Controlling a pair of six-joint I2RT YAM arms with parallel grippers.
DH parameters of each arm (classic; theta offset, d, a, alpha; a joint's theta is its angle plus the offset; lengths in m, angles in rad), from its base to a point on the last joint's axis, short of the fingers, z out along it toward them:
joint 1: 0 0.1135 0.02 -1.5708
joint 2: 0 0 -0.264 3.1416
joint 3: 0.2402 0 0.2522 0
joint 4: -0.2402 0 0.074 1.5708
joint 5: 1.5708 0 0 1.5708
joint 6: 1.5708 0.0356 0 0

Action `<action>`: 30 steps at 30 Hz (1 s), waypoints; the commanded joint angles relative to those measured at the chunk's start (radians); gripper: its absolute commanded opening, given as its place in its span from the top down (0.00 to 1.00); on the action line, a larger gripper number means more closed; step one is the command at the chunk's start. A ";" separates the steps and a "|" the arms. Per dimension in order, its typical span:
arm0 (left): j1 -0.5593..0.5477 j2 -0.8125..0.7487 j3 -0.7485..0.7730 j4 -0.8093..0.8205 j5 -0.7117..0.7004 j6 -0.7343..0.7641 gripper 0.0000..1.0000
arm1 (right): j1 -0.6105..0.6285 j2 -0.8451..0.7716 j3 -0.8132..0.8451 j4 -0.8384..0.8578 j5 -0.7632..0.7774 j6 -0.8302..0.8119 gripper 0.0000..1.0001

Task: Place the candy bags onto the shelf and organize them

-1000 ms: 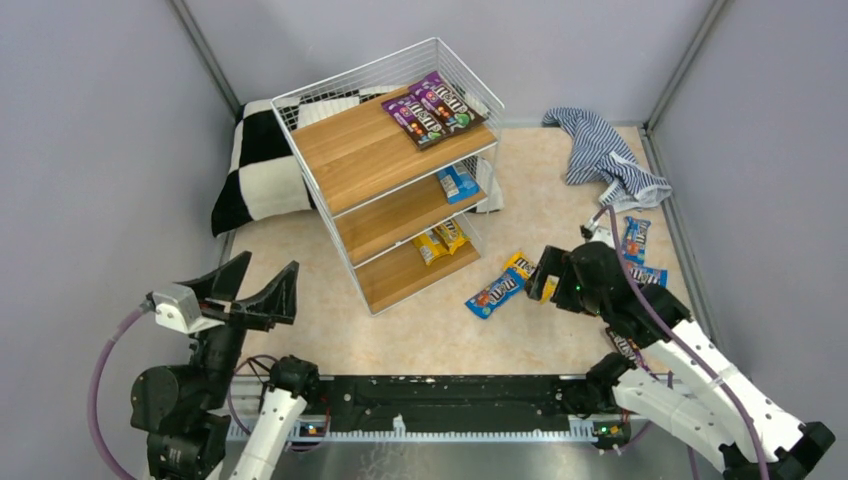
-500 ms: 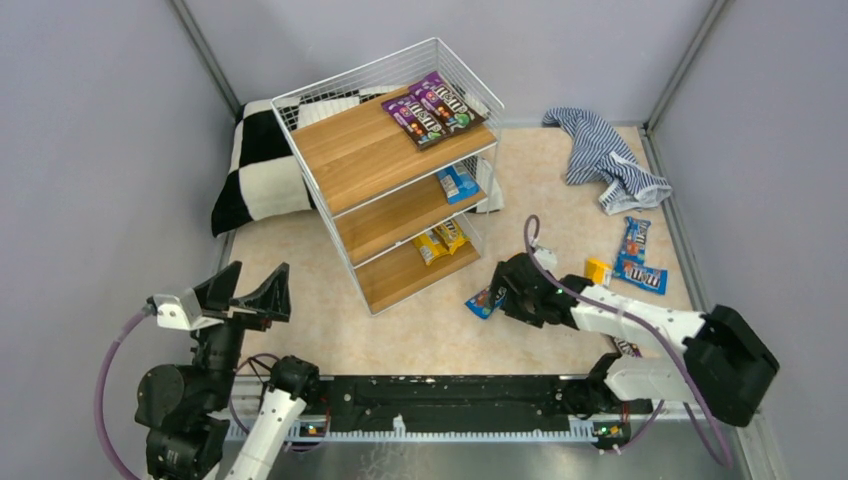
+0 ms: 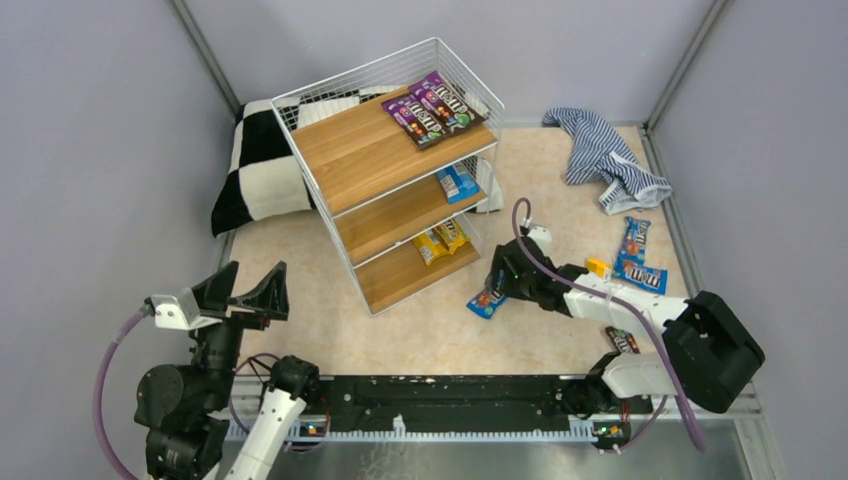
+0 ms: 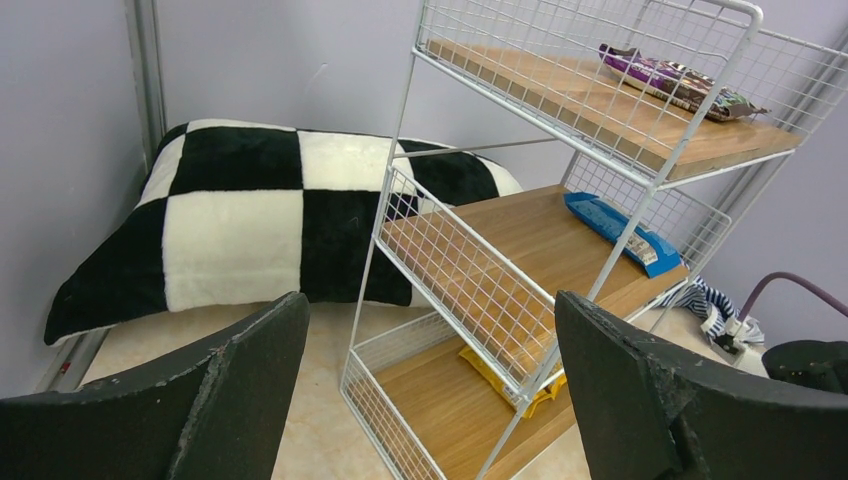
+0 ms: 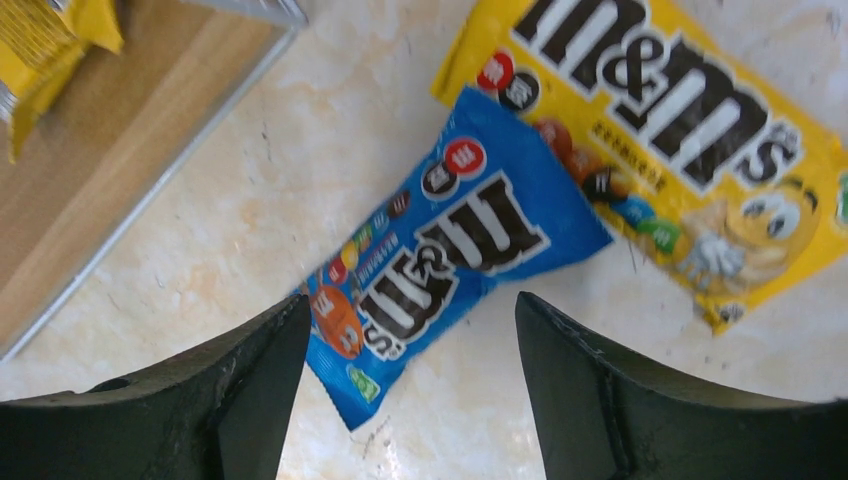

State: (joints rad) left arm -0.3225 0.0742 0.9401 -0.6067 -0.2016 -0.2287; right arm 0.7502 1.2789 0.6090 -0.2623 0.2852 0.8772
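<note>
Blue bag (image 5: 440,260): judged light, limp and slippery in its glossy film. Best pinched across its narrow width, near mid-length. It lies flat on the table (image 5: 300,150), directly below and between the right gripper (image 5: 410,305) fingers, its far end touching a yellow bag (image 5: 660,130).

Right fingers: spread wide, touching nothing.

Left gripper (image 4: 430,320): fingers wide apart, empty, with the shelf (image 4: 560,250) ahead of them.

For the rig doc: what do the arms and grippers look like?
Left arm and right arm: white links, black joint housings. Left gripper and right gripper: broad black wedge fingers, scuffed edges. Purple cable loops along each arm.
</note>
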 commanded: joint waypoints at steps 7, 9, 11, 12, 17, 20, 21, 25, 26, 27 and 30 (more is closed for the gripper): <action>-0.006 0.022 0.026 0.006 -0.013 -0.006 0.02 | -0.045 0.037 -0.047 0.375 -0.349 -0.588 0.35; -0.006 0.025 0.021 0.013 -0.008 -0.010 0.02 | -0.037 0.067 -0.030 0.367 -0.464 -0.642 0.41; -0.006 0.028 0.022 0.013 -0.001 -0.017 0.02 | -0.006 0.049 -0.037 0.360 -0.472 -0.671 0.42; -0.006 0.029 0.022 0.014 0.001 -0.022 0.02 | 0.016 0.031 -0.046 0.355 -0.441 -0.684 0.42; -0.006 0.033 0.010 0.017 0.011 -0.039 0.02 | 0.059 -0.058 -0.017 0.155 -0.204 -0.587 0.42; -0.006 0.037 -0.003 0.021 0.022 -0.053 0.02 | 0.109 -0.091 0.016 0.078 -0.143 -0.397 0.41; -0.006 0.038 -0.012 0.024 0.030 -0.056 0.02 | 0.130 -0.092 0.017 0.103 -0.177 -0.344 0.41; -0.005 0.049 -0.027 0.027 0.007 -0.034 0.02 | 0.225 -0.056 0.008 0.281 -0.208 -0.221 0.46; -0.006 0.052 -0.022 0.021 -0.004 -0.030 0.02 | 0.233 -0.031 0.013 0.316 -0.202 -0.214 0.47; -0.006 0.054 -0.017 0.017 -0.009 -0.028 0.02 | 0.234 -0.003 0.019 0.341 -0.190 -0.206 0.48; -0.006 0.061 0.010 0.010 0.000 -0.023 0.02 | 0.235 0.097 0.049 0.393 -0.156 -0.217 0.56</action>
State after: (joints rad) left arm -0.3241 0.1093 0.9207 -0.6071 -0.1997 -0.2661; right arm 0.9787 1.2743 0.5892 -0.0116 0.0715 0.6010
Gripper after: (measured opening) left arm 0.983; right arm 0.480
